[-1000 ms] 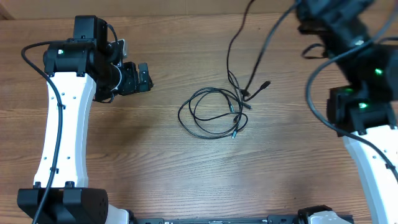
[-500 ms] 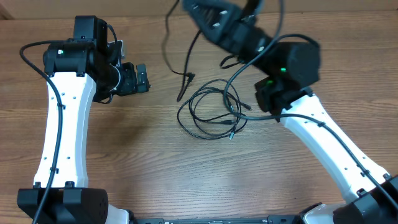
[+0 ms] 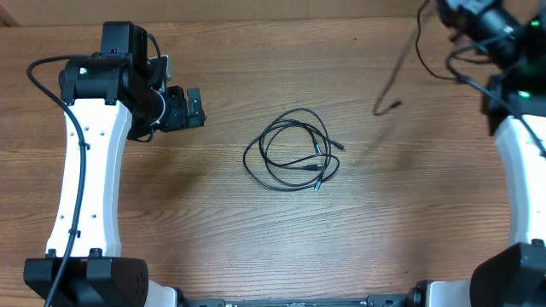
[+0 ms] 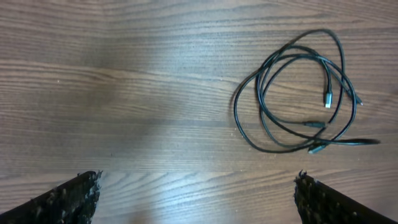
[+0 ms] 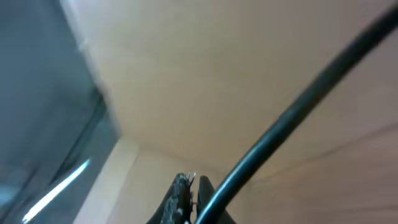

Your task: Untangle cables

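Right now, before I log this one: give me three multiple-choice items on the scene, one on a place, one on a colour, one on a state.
1. Where do the coiled cables lie?
A. on the table, about midway between the two arms
B. under the left arm's base
C. hanging over the front edge

2. What colour are they?
A. white
B. black
C. red

3. How does the left tool stand?
A. shut on a plug
B. shut and empty
C. open and empty

Answers:
1 A, the overhead view shows the coil flat on bare wood near the centre.
2 B, the cords read black in both the overhead and left wrist views.
3 C, its fingers stand wide apart in the left wrist view, with only wood between them.
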